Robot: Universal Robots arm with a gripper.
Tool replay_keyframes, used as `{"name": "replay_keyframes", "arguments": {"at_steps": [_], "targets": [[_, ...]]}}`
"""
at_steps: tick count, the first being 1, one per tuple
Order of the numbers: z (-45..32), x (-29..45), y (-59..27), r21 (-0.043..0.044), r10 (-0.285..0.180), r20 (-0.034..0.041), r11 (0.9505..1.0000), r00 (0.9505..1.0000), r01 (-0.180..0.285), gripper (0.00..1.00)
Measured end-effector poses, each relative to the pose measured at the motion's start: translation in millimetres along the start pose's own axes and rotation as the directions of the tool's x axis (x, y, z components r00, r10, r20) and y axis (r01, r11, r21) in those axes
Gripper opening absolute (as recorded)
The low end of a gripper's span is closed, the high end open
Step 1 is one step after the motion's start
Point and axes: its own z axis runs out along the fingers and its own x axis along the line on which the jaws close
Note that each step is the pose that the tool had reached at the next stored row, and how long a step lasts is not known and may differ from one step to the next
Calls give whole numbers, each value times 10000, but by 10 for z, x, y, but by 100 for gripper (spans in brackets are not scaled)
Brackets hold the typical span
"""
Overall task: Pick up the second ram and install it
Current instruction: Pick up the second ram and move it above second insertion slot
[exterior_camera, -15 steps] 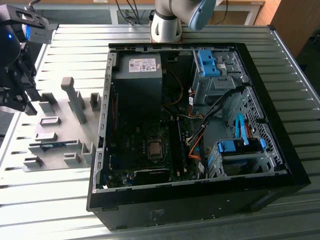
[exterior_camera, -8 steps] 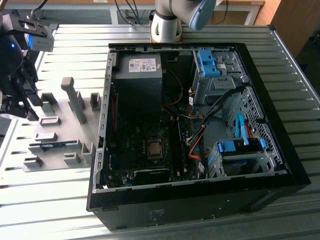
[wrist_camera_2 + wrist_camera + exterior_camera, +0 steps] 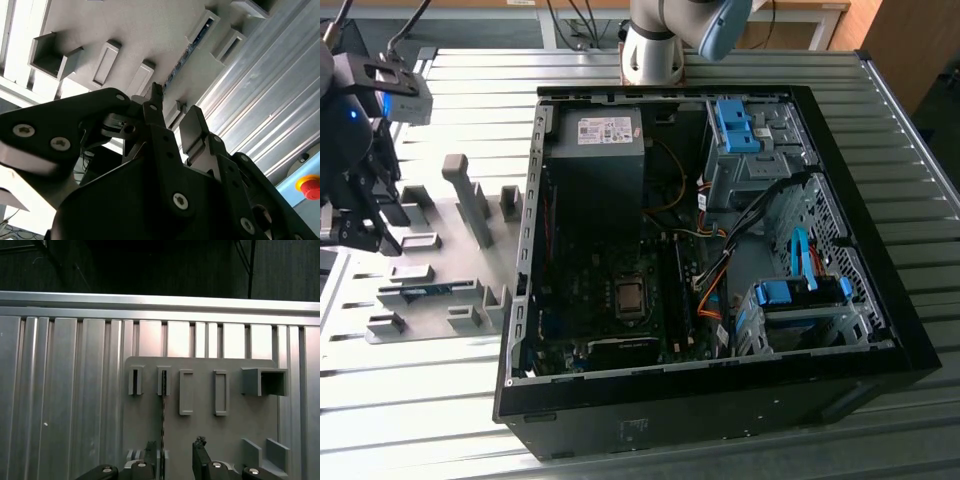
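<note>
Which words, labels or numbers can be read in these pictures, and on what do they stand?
White label on the power supply: print too small to read.
Pale mark on the computer case, outer wall: too blurred to read.
No other text is legible.

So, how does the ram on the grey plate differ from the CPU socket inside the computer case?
The ram is a long, thin blue-green strip; the CPU socket is a square with a metal frame. The ram stands on edge on the grey plate, outside the computer case; the CPU socket lies flat inside it. The open gripper is right by the ram, far from the CPU socket.
</note>
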Motion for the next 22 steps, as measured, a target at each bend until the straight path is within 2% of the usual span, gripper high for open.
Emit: {"name": "replay_keyframes", "arguments": {"at_steps": [7, 13, 22], "targets": [[126, 5, -5, 0, 5, 0, 10000, 10000, -5, 42], [140, 6, -6, 3, 5, 1, 10000, 10000, -5, 42], [298, 45, -9, 0, 4, 0, 10000, 10000, -4, 42]]}}
